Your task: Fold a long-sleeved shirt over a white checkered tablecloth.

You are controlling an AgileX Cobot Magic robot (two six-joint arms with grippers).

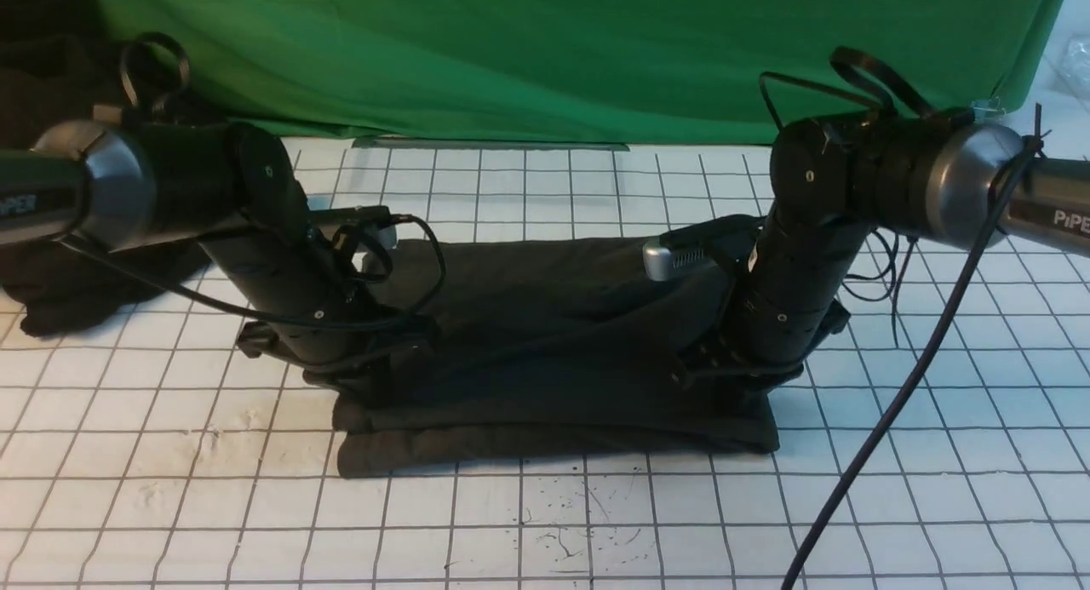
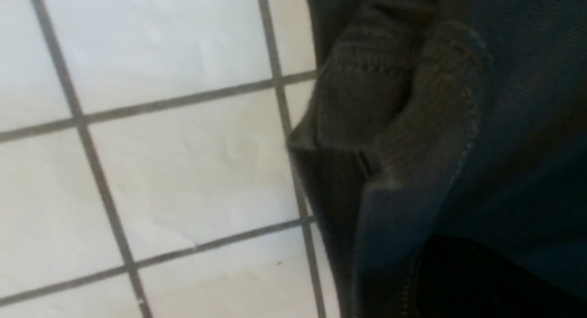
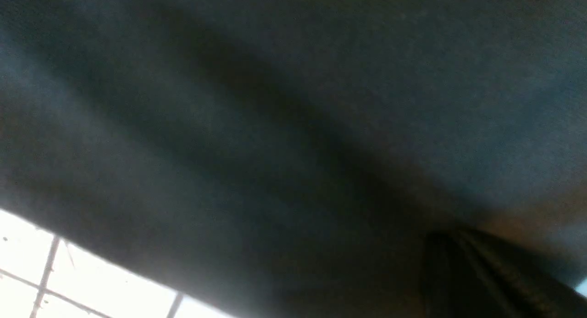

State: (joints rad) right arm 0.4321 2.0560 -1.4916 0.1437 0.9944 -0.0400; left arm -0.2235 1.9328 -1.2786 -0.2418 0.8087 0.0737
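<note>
The shirt (image 1: 553, 352) lies mid-tablecloth (image 1: 170, 454), already a compact folded rectangle, with the left hand (image 1: 358, 386) and right hand (image 1: 732, 377) each pinching a side, so probably one last fold remains.

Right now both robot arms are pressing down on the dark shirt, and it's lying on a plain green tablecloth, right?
Almost. The cloth under the long-sleeved shirt is not plain green; it is the white checkered tablecloth, as the front view shows. The green fabric backdrop hangs behind the table. Both arms do reach down onto the shirt.
</note>
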